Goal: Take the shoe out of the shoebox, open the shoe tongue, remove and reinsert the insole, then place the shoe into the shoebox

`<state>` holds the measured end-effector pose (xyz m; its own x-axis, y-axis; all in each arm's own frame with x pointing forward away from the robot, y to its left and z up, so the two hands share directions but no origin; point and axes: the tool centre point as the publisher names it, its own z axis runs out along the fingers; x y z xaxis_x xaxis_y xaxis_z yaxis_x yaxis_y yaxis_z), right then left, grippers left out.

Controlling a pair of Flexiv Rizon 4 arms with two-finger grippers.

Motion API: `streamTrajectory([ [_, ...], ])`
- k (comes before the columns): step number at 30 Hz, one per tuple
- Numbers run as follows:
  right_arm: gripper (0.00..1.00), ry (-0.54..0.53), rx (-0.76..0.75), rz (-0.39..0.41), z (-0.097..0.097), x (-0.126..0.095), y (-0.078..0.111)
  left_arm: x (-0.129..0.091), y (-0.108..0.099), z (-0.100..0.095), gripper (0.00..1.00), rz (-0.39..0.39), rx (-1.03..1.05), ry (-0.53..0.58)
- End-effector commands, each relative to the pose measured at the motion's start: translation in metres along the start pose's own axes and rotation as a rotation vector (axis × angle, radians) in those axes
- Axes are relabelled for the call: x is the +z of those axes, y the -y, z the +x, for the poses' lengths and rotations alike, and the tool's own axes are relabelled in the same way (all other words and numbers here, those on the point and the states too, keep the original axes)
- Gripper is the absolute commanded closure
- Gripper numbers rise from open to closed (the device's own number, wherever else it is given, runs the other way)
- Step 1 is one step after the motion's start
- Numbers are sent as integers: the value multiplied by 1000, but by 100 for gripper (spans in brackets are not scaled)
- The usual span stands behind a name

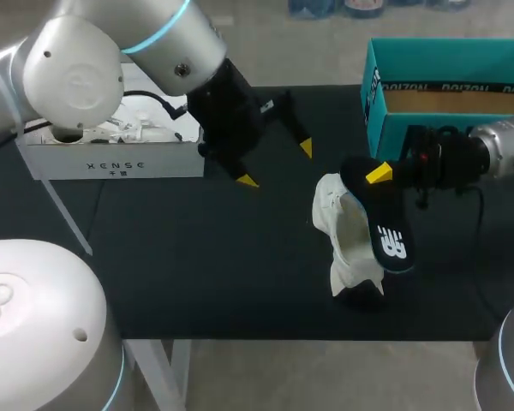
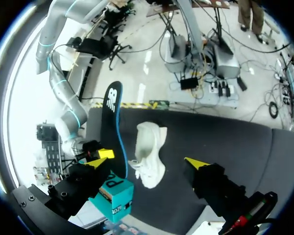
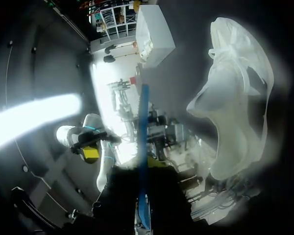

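Observation:
A white shoe stands upright on the black table, and it also shows ahead of my left gripper. My right gripper is shut on one end of the black insole, whose rim is blue. The insole hangs in the air just right of the shoe. In the right wrist view the insole is edge-on between the fingers, with the shoe beside it. My left gripper hovers open and empty above the table, left of the shoe. The teal shoebox stands at the back right.
A white box with cables on it sits at the back left edge of the table. Bare black tabletop stretches in front of the shoe and to its left.

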<state>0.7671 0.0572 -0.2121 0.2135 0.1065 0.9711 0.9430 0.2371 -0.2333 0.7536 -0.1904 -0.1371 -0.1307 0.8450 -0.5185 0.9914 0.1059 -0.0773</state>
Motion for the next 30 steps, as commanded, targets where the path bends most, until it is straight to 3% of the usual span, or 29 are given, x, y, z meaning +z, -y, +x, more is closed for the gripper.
streamTrajectory([
  [1,100,1,0,-3,0,1,1,-21,-39,-35,0,25,72,-197],
  [9,100,1,0,-3,0,1,1,-18,-56,-82,0,27,161,-230],
  [18,100,1,0,-3,0,1,1,-7,-65,-110,0,-25,156,-331],
  [23,100,1,0,-3,0,1,1,-8,-57,-129,0,-89,196,-345],
  [30,100,1,0,-3,0,1,1,-8,-57,-129,0,-89,196,-345],
])
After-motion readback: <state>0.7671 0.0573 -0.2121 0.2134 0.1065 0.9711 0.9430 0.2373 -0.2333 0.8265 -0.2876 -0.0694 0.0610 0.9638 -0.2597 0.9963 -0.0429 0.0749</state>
